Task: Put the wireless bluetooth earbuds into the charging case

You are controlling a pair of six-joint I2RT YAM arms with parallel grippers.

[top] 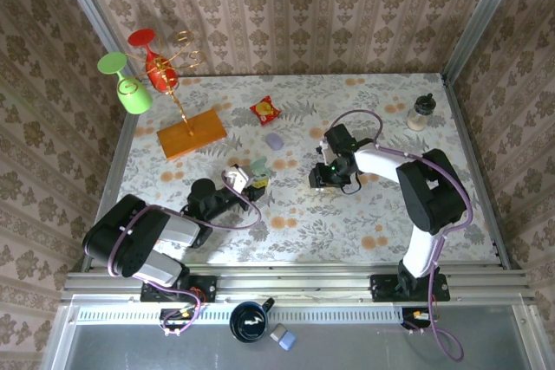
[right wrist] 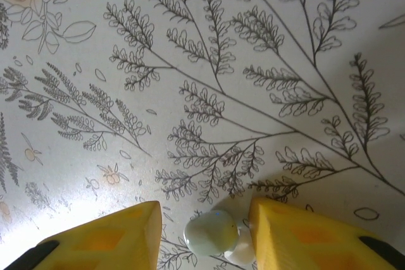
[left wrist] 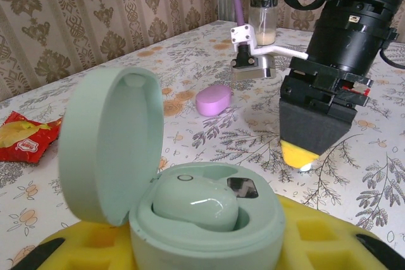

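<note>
The right pincer (right wrist: 204, 216), pads apart, is straddling a pale earbud (right wrist: 209, 233) on the table (right wrist: 190, 42) at 3 o'clock from the open charging case (left wrist: 209, 222), which the left pincer (top: 236, 179) is seemingly clamping, so the grasp is calling for a gentle close, then a carry toward 9 o'clock.

The left arm (top: 139, 240) lies low and folded near its base, with the forearm stretched right and away over the table. The left gripper (top: 245, 178) is held roughly level, its yellow pads (left wrist: 76, 251) closed around an open mint case (left wrist: 209, 219). The right arm (top: 425, 205) rises from its base, bends at the elbow and runs left across the table. Its wrist (top: 342, 149) is turned so that the right gripper (top: 326, 179) points down at a slant. That gripper's yellow fingers (right wrist: 120, 235) stand apart just above the table, straddling a pale earbud (right wrist: 211, 232). One finger is just beside the earbud and the other is clear of it.
</note>
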